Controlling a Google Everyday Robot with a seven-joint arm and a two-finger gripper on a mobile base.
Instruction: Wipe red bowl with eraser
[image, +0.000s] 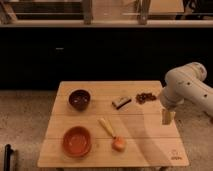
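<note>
The red bowl (77, 141) sits on the wooden table (145, 135) at the front left. The eraser (121, 102), a small block with a pale top and a dark edge, lies near the table's middle back. My gripper (167, 118) hangs from the white arm (184, 89) over the table's right side, well to the right of the eraser and far from the red bowl. It holds nothing that I can see.
A dark brown bowl (79, 99) stands at the back left. A brush with a pale handle and orange head (112, 135) lies at the front middle. A small pile of dark reddish bits (145, 97) lies at the back right. A dark counter runs behind the table.
</note>
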